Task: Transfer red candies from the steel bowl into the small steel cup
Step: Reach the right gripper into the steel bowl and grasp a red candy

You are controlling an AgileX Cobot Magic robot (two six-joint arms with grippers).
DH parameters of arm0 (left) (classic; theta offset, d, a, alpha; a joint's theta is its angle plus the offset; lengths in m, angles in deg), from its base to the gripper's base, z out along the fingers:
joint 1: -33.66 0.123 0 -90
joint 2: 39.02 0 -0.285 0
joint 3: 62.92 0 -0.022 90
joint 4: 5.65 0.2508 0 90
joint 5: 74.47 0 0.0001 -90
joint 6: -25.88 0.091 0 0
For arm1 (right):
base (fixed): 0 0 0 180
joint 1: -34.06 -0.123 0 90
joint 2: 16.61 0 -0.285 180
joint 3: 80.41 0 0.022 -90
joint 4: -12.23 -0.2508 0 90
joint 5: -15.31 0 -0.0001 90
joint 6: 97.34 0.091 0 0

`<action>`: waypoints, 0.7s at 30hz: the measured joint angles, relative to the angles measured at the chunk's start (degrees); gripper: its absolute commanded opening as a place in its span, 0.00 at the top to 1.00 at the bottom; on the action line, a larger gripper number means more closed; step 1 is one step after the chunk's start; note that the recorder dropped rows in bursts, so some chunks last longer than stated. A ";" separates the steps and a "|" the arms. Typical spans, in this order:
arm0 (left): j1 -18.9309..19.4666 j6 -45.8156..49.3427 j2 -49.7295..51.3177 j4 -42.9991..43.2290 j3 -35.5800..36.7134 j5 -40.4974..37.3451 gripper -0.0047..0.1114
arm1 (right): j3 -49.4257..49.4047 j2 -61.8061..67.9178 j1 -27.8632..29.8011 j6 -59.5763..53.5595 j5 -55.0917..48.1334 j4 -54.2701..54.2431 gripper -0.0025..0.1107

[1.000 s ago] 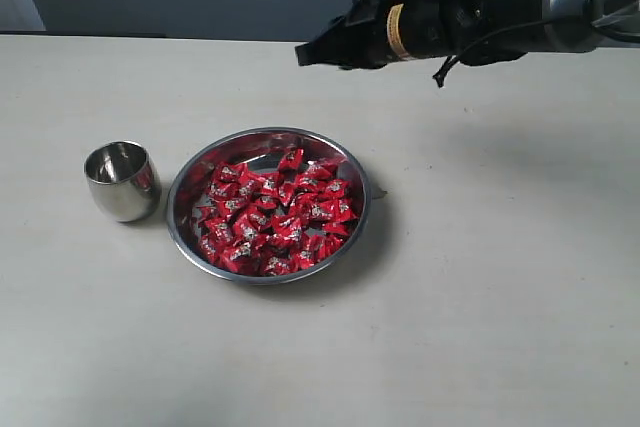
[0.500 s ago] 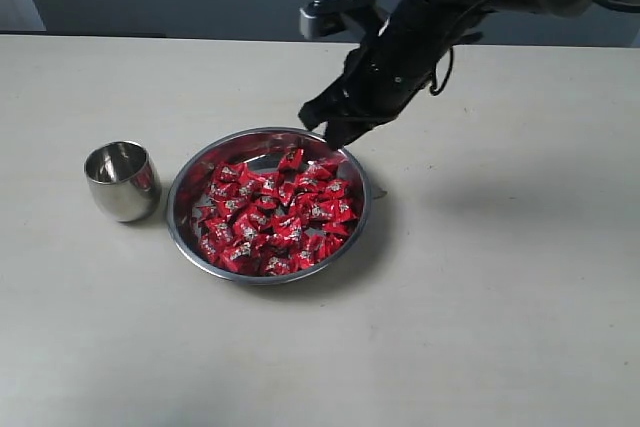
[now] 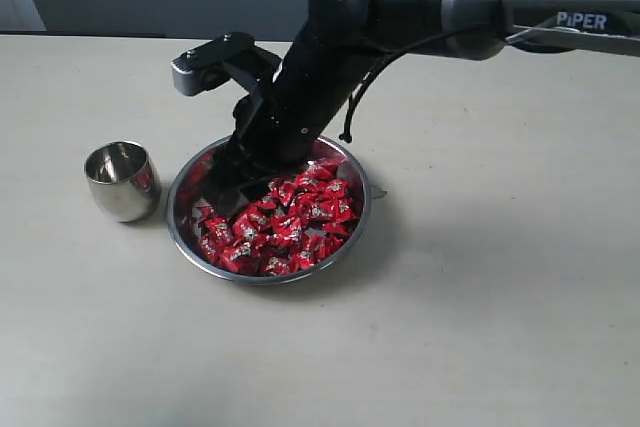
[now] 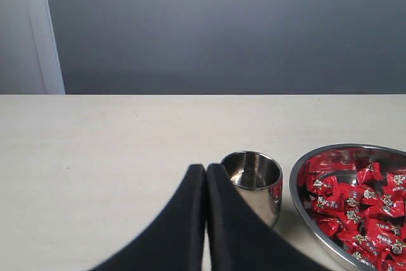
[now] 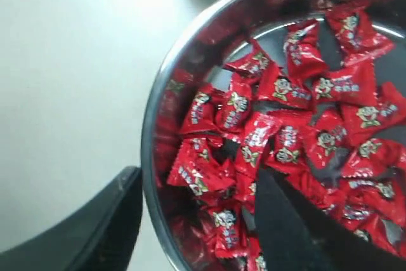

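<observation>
Candies (image 5: pixel 285 131) lie jumbled, ends pointing every way; right hand (image 5: pixel 196 182), fingers apart, seemingly straddles the steel bowl (image 5: pixel 147 138) rim.

One wide camera above the table, and a wrist camera on each arm.

The exterior view looks down at a slant from well back and takes in the table (image 3: pixel 500 327), the steel bowl (image 3: pixel 268 280), the small steel cup (image 3: pixel 122 182) and the right gripper (image 3: pixel 222 197) reaching into the bowl. The left wrist view sits low and near level, facing across the table to the grey wall (image 4: pixel 222 30) past the left gripper (image 4: pixel 205 171). It sees the cup (image 4: pixel 254 179) close by and one part of the bowl (image 4: pixel 298 188). The right wrist view looks steeply down from very near, filled by the bowl's wall (image 5: pixel 158 150) and the red candies (image 5: pixel 285 131). All three views share the bowl.
</observation>
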 measured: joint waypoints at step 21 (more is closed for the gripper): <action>0.00 0.00 0.00 0.00 0.00 0.00 0.96 | 0.00 7.38 -1.40 0.00 1.16 -1.66 0.52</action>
